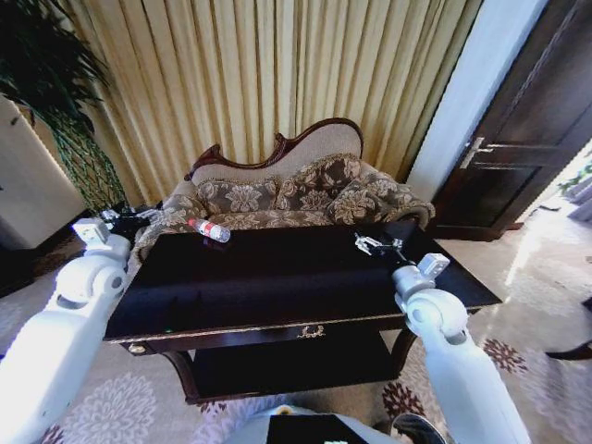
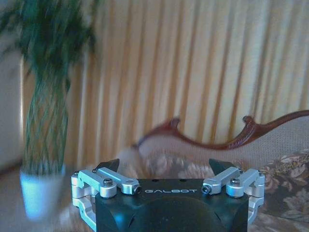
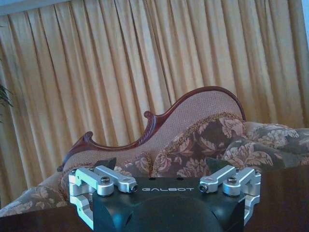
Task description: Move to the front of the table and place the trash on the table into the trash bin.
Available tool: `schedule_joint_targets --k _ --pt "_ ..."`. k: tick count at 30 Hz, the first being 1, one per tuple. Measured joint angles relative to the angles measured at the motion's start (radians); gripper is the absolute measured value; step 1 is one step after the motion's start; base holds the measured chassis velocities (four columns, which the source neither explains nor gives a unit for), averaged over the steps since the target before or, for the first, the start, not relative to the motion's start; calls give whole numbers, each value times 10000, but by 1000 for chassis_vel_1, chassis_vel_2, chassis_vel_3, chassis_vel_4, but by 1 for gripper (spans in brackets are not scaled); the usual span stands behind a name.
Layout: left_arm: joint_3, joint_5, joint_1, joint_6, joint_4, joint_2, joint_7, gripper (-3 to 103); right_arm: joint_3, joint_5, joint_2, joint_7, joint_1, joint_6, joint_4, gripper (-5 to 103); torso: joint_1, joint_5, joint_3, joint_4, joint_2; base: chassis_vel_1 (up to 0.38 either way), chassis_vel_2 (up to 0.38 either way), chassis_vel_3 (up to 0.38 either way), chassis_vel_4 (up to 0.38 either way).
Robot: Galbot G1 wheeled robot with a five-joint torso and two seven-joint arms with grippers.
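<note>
Left gripper (image 1: 129, 218) hovers off the far-left corner of the large dark glossy mahogany table (image 1: 277, 287), silver fingers (image 2: 107, 165) spread wide, holding nothing. Right gripper (image 1: 377, 245) hangs over the table's right side, fingers (image 3: 105, 162) equally splayed and empty. The clear plastic bottle with red label (image 1: 209, 229) lies on its side near the far-left table edge, beside the floral sofa (image 1: 305, 190).

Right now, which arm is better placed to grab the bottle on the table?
Probably the left. The bottle lies at the table's far left edge, close to the left gripper, whose fingers are open. The right gripper, also open, hovers over the table's right side, farther away.
</note>
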Motion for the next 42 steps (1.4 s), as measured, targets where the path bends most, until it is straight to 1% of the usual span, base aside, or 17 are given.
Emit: schedule_joint_targets --k 1,2,3,6,7,10,12,14,17,19,20,22,28,33,34,37,42 --pt "0 0 0 0 0 0 0 100 0 0 0 0 0 0 0 100 0 0 0 0 0 0 0 0 0" --pt "198 -739 -362 121 143 -9 -660 100 -37 -74 75 0 -43 6 0 100 0 0 0 0 1 0 0 0 0" --pt "198 -739 -362 121 143 -9 -660 100 -37 -74 75 0 -43 6 0 100 0 0 0 0 1 0 0 0 0" --pt "914 -2126 -1498 287 995 -197 -1925 100 -148 -198 210 0 -118 16 18 100 0 -1 0 3 0 0 0 0 0" --pt "914 -2126 -1498 287 995 -197 -1925 100 -148 -198 210 0 -118 16 18 100 0 -1 0 3 0 0 0 0 0" --pt "1762 -3123 -2939 238 2162 -554 -2857 100 -151 -217 211 0 -178 19 76 100 1 -4 1 4 0 0 0 0 0" --pt "1939 -3271 -3262 209 2425 -636 -3055 100 -128 -217 196 0 -204 19 87 100 1 -2 1 2 0 0 0 0 0" --pt "2593 -3584 -4197 68 3212 -949 -3654 100 -14 -217 152 0 -307 21 130 100 1 0 1 -2 0 0 0 0 0" --pt "2888 -3743 -4571 29 3501 -1116 -3999 100 27 -217 149 0 -349 23 139 100 1 0 1 -2 0 0 0 0 0" --pt "3340 -4245 -5160 -21 3832 -1507 -4880 100 72 -219 168 0 -414 29 141 100 0 0 1 -1 0 0 0 0 0" --pt "3340 -4245 -5160 -21 3832 -1507 -4880 100 72 -219 168 0 -414 29 141 100 0 0 1 -1 0 0 0 0 0" --pt "3766 -4520 -5677 -153 4188 -1933 -5492 100 48 -242 207 0 -418 36 108 100 0 1 1 5 0 0 0 0 0" --pt "4087 -5287 -6581 -229 4859 -2719 -6308 100 -24 -254 231 0 -396 41 67 100 1 3 1 0 0 0 0 0 0" --pt "4217 -5698 -7180 -260 5366 -3217 -6605 100 -6 -258 138 0 -435 51 -2 100 1 2 0 3 0 0 0 0 0" --pt "4223 -6054 -7409 -362 5553 -3494 -6910 100 -13 -259 104 0 -418 53 -50 100 0 1 0 1 0 0 0 0 0" --pt "4203 -6360 -7583 -624 5717 -3860 -7326 100 -88 -259 95 0 -344 55 -115 100 0 2 0 1 0 0 0 0 0" --pt "4162 -6452 -7679 -1212 5954 -4391 -7902 100 -179 -308 166 0 -296 63 -217 100 1 1 0 0 -1 0 0 0 0"
